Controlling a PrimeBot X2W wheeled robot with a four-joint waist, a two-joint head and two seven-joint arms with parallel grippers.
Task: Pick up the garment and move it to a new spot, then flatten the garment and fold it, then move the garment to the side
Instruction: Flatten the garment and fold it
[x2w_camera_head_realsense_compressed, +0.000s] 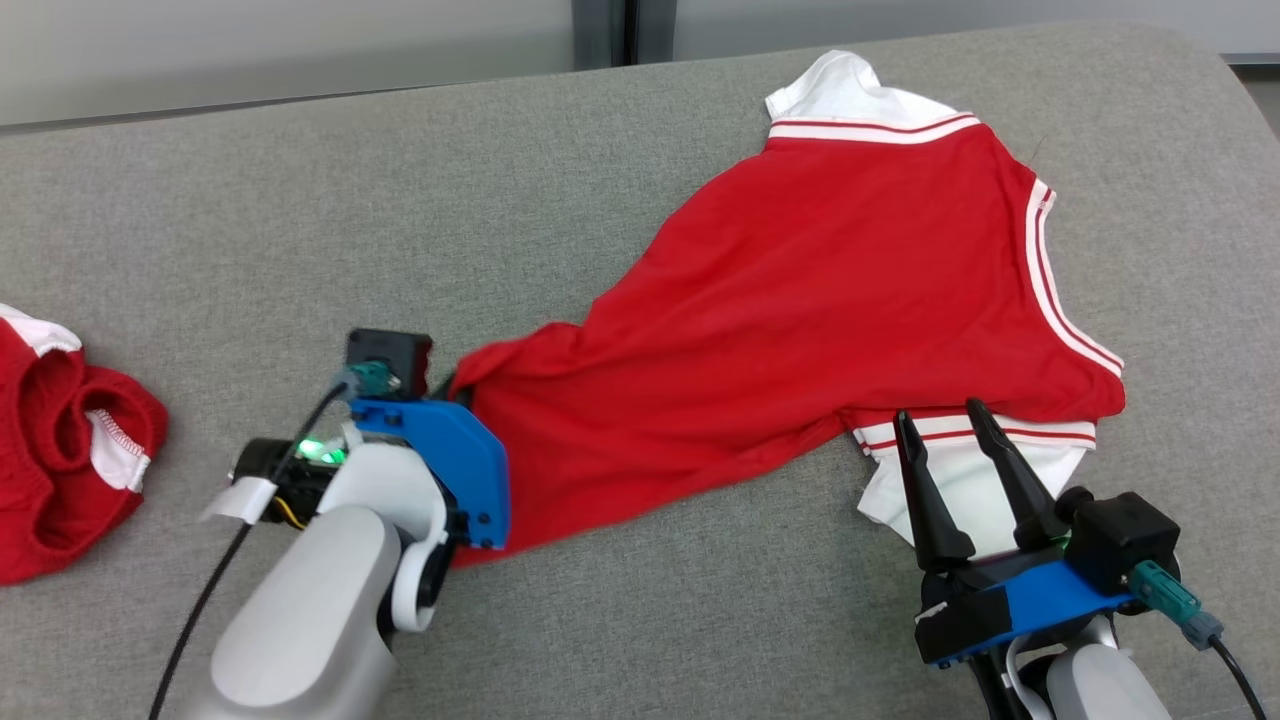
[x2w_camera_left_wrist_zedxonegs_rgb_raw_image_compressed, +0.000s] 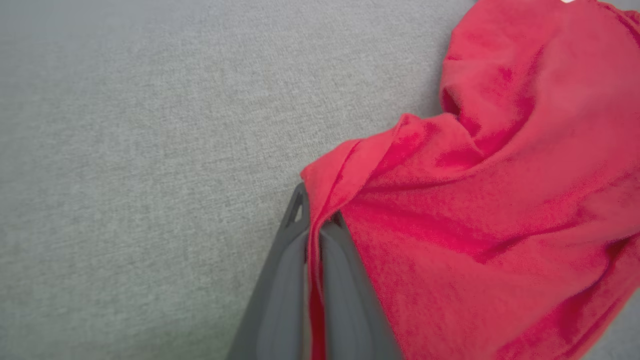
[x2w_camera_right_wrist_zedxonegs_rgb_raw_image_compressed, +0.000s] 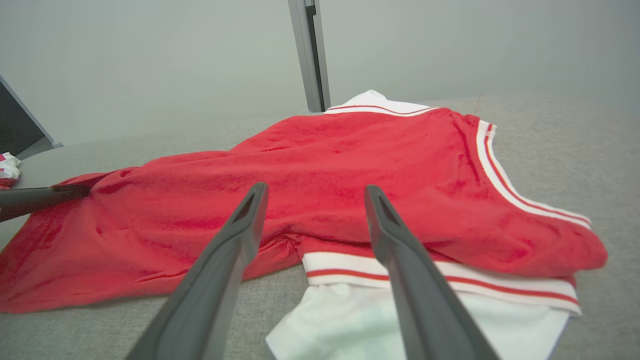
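Note:
A red garment (x2w_camera_head_realsense_compressed: 820, 300) with white sleeves and red-striped white trim lies spread on the grey fabric surface (x2w_camera_head_realsense_compressed: 300, 200). My left gripper (x2w_camera_head_realsense_compressed: 458, 388) is at the garment's left corner. In the left wrist view the left gripper (x2w_camera_left_wrist_zedxonegs_rgb_raw_image_compressed: 315, 220) is shut on a red edge fold of the garment (x2w_camera_left_wrist_zedxonegs_rgb_raw_image_compressed: 500, 200), which is drawn to a point there. My right gripper (x2w_camera_head_realsense_compressed: 940, 412) hovers open over the near white sleeve (x2w_camera_head_realsense_compressed: 960, 490). From the right wrist, the right gripper (x2w_camera_right_wrist_zedxonegs_rgb_raw_image_compressed: 316, 189) points at the garment (x2w_camera_right_wrist_zedxonegs_rgb_raw_image_compressed: 350, 155) with nothing between its fingers.
A second, crumpled red and white garment (x2w_camera_head_realsense_compressed: 60, 440) lies at the surface's left edge. The surface's back edge meets a pale wall with a grey post (x2w_camera_right_wrist_zedxonegs_rgb_raw_image_compressed: 310, 50). Bare grey fabric stretches along the front and upper left.

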